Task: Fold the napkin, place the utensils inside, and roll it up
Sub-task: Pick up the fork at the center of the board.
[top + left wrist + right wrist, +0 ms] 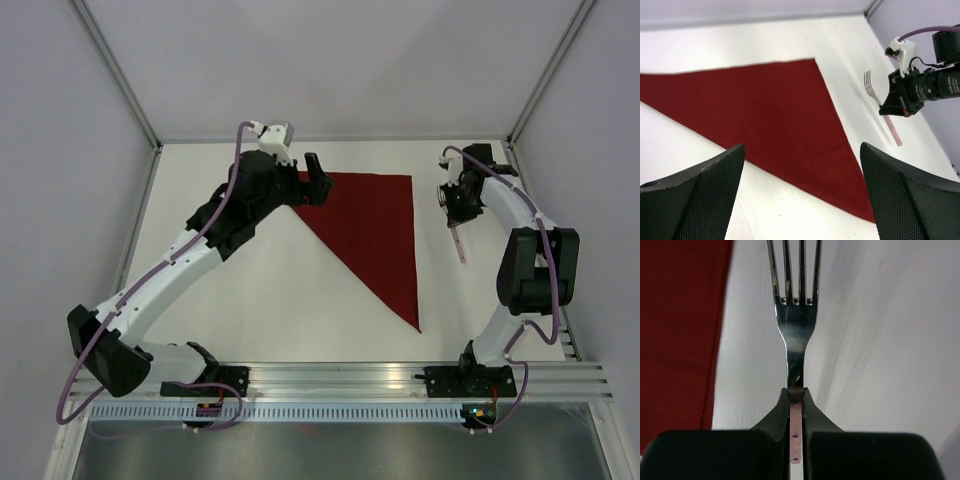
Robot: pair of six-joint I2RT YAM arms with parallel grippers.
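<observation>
The dark red napkin [370, 225] lies flat on the white table, folded into a triangle with its long edge running from upper left to lower right. It also shows in the left wrist view [765, 110] and at the left of the right wrist view [680, 330]. My left gripper [312, 180] is open and empty over the napkin's upper-left corner, its jaws wide apart [802, 147]. My right gripper [452, 205] is shut on the fork [796, 320] at the top of its pink handle [460, 245], right of the napkin, tines pointing away. The fork also shows in the left wrist view [872, 90].
Pale enclosure walls stand close around the table, the right wall [600, 150] near my right arm. A metal rail [400, 385] runs along the near edge by the arm bases. Bare white table [270, 300] lies below and left of the napkin.
</observation>
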